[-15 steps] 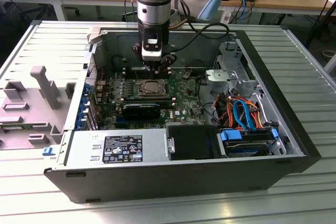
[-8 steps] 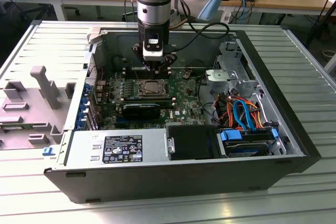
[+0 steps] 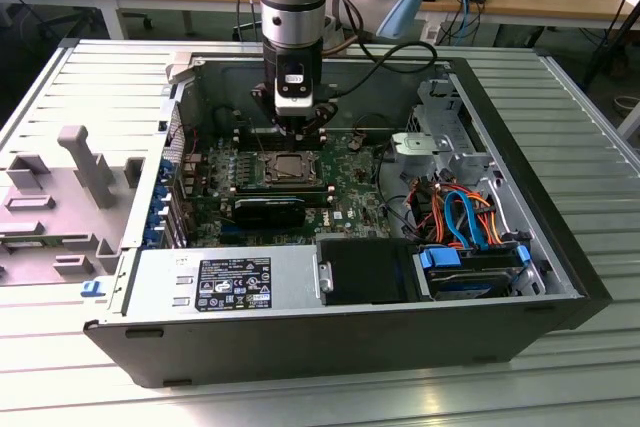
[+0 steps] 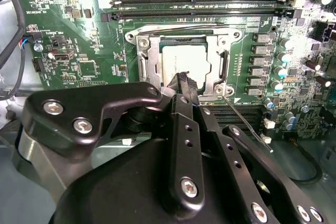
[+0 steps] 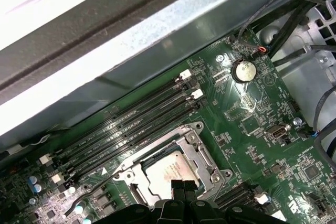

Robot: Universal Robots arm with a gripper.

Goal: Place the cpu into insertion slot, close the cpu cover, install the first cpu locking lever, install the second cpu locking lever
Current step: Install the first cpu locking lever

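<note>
Quick count here: one cpu [image 4: 186,59], one cpu cover [image 4: 143,64], one pincer [image 5: 182,188]. Four long memory slots [image 5: 123,121] in a row, plus one coin battery [image 5: 242,70].

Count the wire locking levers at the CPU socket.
2. One lever lies flat along a cpu cover edge, beside memory slots; the other lever juts out from its corner across the board. The gripper hides one side.

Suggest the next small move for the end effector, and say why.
Probably a short shift toward the loose locking lever sticking out beside the cpu cover: the cpu already lies under that lowered cover, and the end effector hangs over the chip's edge.
</note>
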